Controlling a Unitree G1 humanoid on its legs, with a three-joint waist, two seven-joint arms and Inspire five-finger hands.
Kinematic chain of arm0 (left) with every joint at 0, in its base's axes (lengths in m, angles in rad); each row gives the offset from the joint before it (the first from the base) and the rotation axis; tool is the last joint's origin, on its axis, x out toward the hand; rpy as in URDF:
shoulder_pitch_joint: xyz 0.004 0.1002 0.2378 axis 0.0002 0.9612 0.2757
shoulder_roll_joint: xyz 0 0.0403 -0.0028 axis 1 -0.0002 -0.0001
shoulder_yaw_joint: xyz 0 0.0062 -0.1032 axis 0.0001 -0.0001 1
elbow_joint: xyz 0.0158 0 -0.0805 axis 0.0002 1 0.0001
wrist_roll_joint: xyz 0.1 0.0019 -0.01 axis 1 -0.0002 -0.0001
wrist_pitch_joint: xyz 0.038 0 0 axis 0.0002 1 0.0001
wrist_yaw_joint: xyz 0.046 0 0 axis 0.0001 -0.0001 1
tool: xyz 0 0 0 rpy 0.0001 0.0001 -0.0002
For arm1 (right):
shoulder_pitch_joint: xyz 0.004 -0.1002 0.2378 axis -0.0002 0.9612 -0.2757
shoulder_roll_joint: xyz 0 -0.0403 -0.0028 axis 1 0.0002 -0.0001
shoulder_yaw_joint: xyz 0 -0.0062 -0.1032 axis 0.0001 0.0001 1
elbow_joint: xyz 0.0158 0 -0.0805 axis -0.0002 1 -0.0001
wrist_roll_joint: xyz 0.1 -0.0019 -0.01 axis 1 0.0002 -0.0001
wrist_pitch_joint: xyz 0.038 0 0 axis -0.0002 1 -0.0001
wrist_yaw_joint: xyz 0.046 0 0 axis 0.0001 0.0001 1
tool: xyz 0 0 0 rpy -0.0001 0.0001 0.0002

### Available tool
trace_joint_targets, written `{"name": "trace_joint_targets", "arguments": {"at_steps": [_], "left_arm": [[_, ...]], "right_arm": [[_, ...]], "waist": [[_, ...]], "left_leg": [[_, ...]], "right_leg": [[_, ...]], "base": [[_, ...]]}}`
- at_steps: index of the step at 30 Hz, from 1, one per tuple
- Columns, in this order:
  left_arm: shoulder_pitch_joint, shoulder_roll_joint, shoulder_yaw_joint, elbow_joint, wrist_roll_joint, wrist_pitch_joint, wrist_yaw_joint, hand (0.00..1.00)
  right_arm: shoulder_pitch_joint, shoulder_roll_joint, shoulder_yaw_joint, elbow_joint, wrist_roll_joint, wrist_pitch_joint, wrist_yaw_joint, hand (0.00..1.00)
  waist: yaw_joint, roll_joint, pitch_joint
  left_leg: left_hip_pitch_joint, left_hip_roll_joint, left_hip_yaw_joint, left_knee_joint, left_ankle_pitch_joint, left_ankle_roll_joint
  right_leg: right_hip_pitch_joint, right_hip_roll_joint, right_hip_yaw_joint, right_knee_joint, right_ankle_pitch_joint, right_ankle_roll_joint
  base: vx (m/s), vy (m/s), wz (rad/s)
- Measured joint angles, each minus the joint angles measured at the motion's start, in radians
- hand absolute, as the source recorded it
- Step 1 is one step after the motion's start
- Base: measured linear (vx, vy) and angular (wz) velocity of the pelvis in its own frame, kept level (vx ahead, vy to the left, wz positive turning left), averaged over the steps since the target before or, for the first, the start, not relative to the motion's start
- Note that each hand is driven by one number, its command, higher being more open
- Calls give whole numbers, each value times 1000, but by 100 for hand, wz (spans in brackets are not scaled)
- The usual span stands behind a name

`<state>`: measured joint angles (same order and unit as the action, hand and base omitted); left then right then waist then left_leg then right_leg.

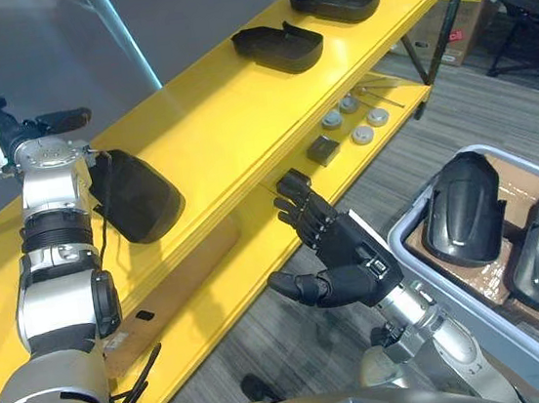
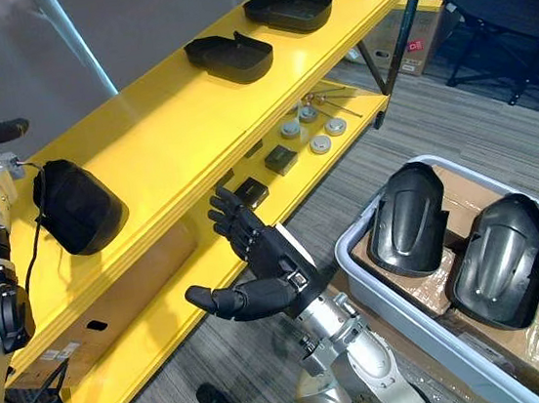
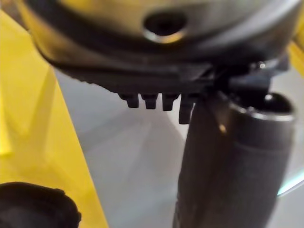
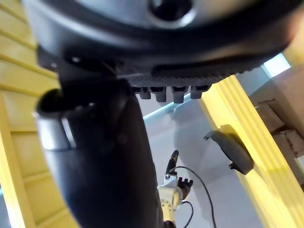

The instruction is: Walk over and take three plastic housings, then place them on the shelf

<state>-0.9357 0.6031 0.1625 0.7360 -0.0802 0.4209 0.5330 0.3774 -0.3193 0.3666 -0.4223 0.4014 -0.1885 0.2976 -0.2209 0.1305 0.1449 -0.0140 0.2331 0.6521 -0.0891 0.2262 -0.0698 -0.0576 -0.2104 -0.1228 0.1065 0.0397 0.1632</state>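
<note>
My left robot hand (image 1: 23,131) hung spread and empty above the shelf (image 1: 210,120). The nearest housing (image 1: 136,196) lay beside its wrist, near the front edge, so a careless arm swing could knock it off. My right robot hand (image 1: 340,257) was open and empty.

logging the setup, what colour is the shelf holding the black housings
The shelf is bright yellow, clearest in the left eye view.
</note>
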Motion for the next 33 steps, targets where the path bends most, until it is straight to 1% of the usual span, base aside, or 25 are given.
{"name": "trace_joint_targets", "arguments": {"at_steps": [1,2,4,5,6,7,9,10,11,12,13,14,15,16,17,18,19,20,21,23,24,25,29,32,33], "left_arm": [[0,0,-20,0,-28,-32,4,100],[1,0,-29,-1,-46,-49,7,100],[3,-2,-73,-12,-128,-146,33,100],[4,-5,-85,-25,-153,-166,41,100],[22,-6,-110,-88,-190,-218,61,100],[37,-6,-114,-121,-194,-248,67,100],[94,-6,-129,-242,-218,-343,86,100],[149,-6,-134,-346,-233,-383,85,100],[186,-6,-137,-408,-235,-403,84,100],[271,-8,-140,-537,-264,-429,61,100],[323,-11,-140,-602,-275,-438,49,100],[446,-32,-135,-747,-276,-451,16,100],[500,-48,-131,-798,-276,-458,2,100],[597,-82,-118,-881,-277,-465,-24,100],[746,-147,-81,-947,-312,-463,-69,100],[810,-191,-46,-947,-313,-461,-79,100],[830,-206,-30,-947,-318,-460,-84,100],[868,-229,-5,-953,-349,-460,-105,100],[901,-245,11,-964,-371,-460,-129,100],[943,-259,15,-993,-390,-461,-159,100],[970,-272,15,-1022,-396,-461,-207,100],[993,-292,14,-1052,-402,-463,-252,100],[1069,-335,9,-1104,-430,-479,-372,100],[1103,-340,8,-1104,-435,-483,-421,100],[1104,-343,8,-1103,-443,-483,-432,100]], "right_arm": [[-3,0,2,0,-26,-14,0,100],[-6,0,4,0,-35,-21,-1,100],[-46,-3,20,9,-67,-50,-3,100],[-61,-3,22,14,-83,-58,-3,100],[-111,-17,23,22,-120,-68,-5,100],[-135,-27,26,23,-146,-75,-8,100],[-217,-68,27,27,-229,-86,-23,100],[-267,-95,23,33,-276,-86,-38,100],[-295,-109,22,38,-294,-86,-46,100],[-348,-129,10,50,-326,-86,-66,100],[-380,-136,3,61,-341,-86,-79,100],[-456,-148,-28,93,-362,-83,-113,100],[-491,-153,-47,109,-363,-81,-127,100],[-561,-157,-81,152,-368,-78,-152,100],[-682,-146,-141,249,-405,-58,-218,100],[-737,-151,-158,298,-449,-32,-246,100],[-750,-150,-160,313,-475,-21,-254,100],[-762,-151,-152,335,-510,4,-266,100],[-775,-154,-138,362,-549,19,-269,100],[-802,-158,-116,409,-591,42,-269,100],[-824,-161,-109,433,-593,70,-269,100],[-849,-171,-106,454,-593,89,-270,100],[-955,-199,-98,540,-592,123,-266,100],[-998,-202,-85,593,-592,148,-256,100],[-1015,-204,-78,617,-595,157,-254,100]], "waist": [[1,-2,-1],[4,-3,-2],[14,-12,-6],[20,-14,-7],[28,-18,-9],[29,-18,-9],[44,-19,-9],[60,-20,-8],[68,-21,-7],[91,-24,-6],[104,-26,-5],[129,-29,-4],[141,-30,-3],[162,-34,1],[204,-78,26],[238,-90,43],[244,-92,47],[252,-103,53],[264,-108,60],[284,-105,71],[295,-98,89],[305,-86,103],[321,-47,126],[328,-45,134],[331,-46,147]], "left_leg": [[-4,0,-11,0,3,4],[-6,0,-15,0,4,5],[-18,0,-31,0,9,6],[-20,0,-34,0,10,7],[-31,-2,-51,0,14,9],[-35,-3,-58,0,16,10],[-45,-11,-83,0,22,10],[-47,-15,-97,0,26,11],[-49,-17,-105,1,27,12],[-51,-19,-126,2,30,12],[-54,-20,-140,3,32,9],[-70,-22,-183,3,34,6],[-82,-24,-207,3,35,5],[-104,-29,-254,3,34,-1],[-138,-52,-321,23,-10,-61],[-155,-73,-388,115,-35,-18],[-157,-77,-397,111,-26,-3],[-157,-89,-415,95,-18,-1],[-157,-99,-429,86,-12,2],[-156,-105,-441,83,-11,4],[-153,-109,-457,83,-8,5],[-153,-111,-469,81,-5,2],[-148,-112,-495,36,23,-3],[-142,-113,-498,20,38,-1],[-131,-114,-499,10,41,-4]], "right_leg": [[5,-1,-11,-2,0,0],[6,-1,-15,-2,-1,0],[6,-1,-31,-1,-1,-1],[7,-2,-33,0,-2,-1],[7,-3,-46,0,-3,-3],[7,-4,-52,1,-4,-3],[7,-13,-71,16,-11,3],[8,-18,-82,31,-18,5],[10,-21,-89,39,-25,5],[11,-25,-103,59,-38,6],[11,-27,-112,69,-45,5],[11,-31,-145,94,-65,2],[8,-32,-161,102,-72,0],[6,-32,-192,110,-87,-6],[13,-60,-240,96,-93,-11],[16,-60,-252,99,-91,-8],[20,-60,-256,98,-88,-5],[31,-66,-277,94,-84,-8],[44,-68,-294,85,-82,-4],[55,-70,-304,84,-82,-4],[70,-70,-319,84,-82,-3],[78,-70,-333,85,-84,-2],[78,-65,-354,92,-88,-2],[78,-65,-359,100,-93,-3],[81,-66,-362,101,-95,-3]], "base": [[-16,-10,24],[-19,-7,22],[-22,-7,18],[-25,-7,22],[-25,-4,21],[-25,-2,27],[-21,4,30],[-20,5,32],[-12,2,34],[-13,-1,32],[-21,-23,58],[-23,-32,58],[-45,-41,79],[-115,14,102],[-99,13,97],[-61,11,76],[31,-15,43],[32,7,49],[26,24,44],[30,10,28],[4,-4,35],[-19,-9,33],[-56,-14,17],[-25,-31,6],[-35,-28,7]]}}
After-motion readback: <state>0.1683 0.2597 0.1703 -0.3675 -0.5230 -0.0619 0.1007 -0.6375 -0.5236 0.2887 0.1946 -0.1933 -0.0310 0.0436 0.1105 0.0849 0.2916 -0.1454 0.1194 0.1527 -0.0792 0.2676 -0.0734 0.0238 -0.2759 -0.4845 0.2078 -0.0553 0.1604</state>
